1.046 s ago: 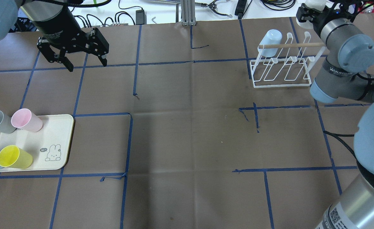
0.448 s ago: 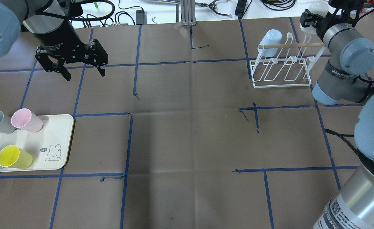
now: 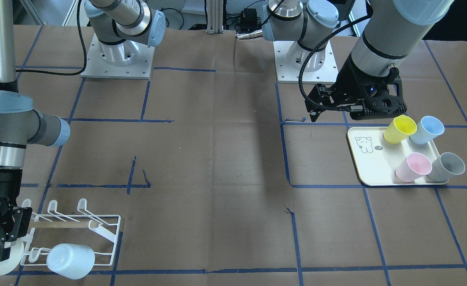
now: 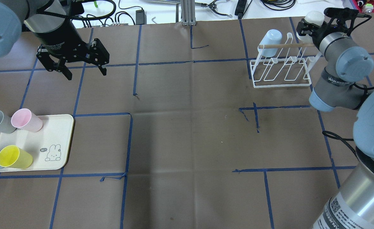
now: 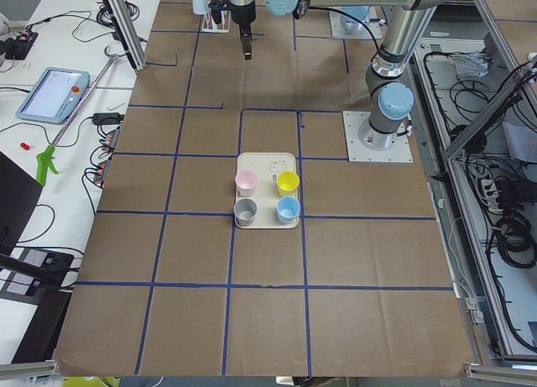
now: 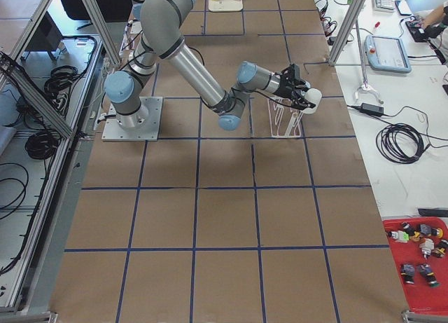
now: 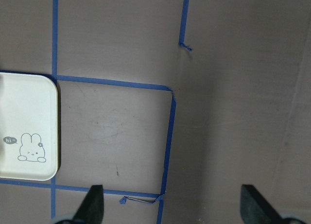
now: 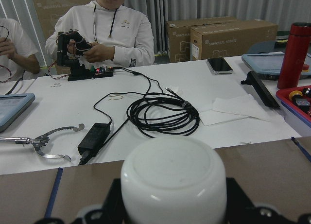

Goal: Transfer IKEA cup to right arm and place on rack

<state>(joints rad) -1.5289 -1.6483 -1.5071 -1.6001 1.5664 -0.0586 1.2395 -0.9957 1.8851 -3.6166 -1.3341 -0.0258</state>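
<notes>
Right claw (image 4: 307,28) is clamped on the white cup (image 4: 314,16), on the rack (image 4: 282,85) at the end opposite the blue cup (image 4: 270,38). It should let go now, as the cup is already down on its prong. Left claw (image 4: 87,75) hangs wide open, empty.

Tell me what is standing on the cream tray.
On the tray stand four cups, mouths up: a yellow cup, a blue cup, a pink cup and a grey cup. A rabbit drawing shows on its bare end. Its surface under them is covered.
</notes>
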